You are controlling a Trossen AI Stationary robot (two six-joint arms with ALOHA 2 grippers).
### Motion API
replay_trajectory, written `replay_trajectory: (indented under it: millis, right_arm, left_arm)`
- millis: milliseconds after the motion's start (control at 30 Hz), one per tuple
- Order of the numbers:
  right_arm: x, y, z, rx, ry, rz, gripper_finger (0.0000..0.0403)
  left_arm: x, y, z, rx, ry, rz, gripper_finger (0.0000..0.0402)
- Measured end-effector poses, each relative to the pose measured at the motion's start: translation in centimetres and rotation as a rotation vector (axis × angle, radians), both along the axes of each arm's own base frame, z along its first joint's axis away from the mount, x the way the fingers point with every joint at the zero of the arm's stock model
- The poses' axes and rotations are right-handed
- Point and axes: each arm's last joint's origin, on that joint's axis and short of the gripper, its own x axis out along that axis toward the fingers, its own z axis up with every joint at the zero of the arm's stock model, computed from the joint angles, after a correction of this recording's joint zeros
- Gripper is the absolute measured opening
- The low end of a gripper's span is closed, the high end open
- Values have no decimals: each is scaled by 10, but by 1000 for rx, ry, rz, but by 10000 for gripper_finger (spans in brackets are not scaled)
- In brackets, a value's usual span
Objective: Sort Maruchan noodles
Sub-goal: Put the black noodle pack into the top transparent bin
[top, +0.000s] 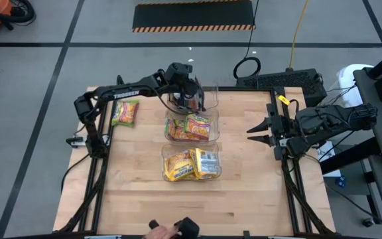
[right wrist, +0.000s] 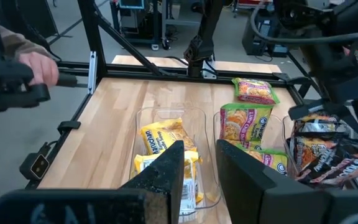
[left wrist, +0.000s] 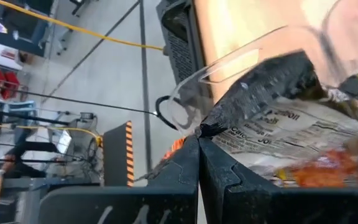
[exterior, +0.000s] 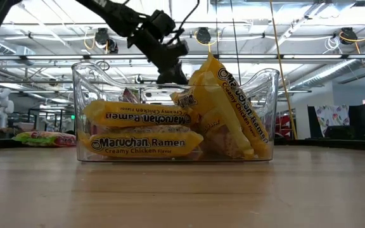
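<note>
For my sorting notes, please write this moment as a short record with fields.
left gripper: shut on a dark packet, over the far bin
right gripper: open, waiting at the table's right side
middle bin: green-yellow packets
near bin: yellow packets
loose packet: on the table, near the left arm's base

Yellow packets [top: 192, 164] in near bin; green [top: 190, 126] in middle; dark [right wrist: 319, 152] in far; one loose [top: 125, 113].

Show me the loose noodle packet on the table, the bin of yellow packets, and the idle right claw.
loose noodle packet [top: 125, 113], high view, its middle.
bin of yellow packets [top: 165, 157], high view, its left rim.
right gripper [top: 252, 135], high view, between its open fingertips.
</note>
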Motion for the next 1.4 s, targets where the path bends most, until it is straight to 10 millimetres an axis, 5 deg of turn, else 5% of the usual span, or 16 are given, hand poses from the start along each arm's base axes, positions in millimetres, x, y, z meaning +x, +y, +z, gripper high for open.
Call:
replay_trajectory:
  millis: [367,833,1400]
  right_arm:
    - [0,0,0,-2,0,-5,91]
    - [0,-1,0,-12,-1,-28,91]
    - [-1,-1,-1,-15,12,-28,91]
  left_arm:
    - [14,14,-41,21,85,-39,0]
    - [11,32,-32,92,14,28,0]
    - [5,22,-45,-85,110,100,1]
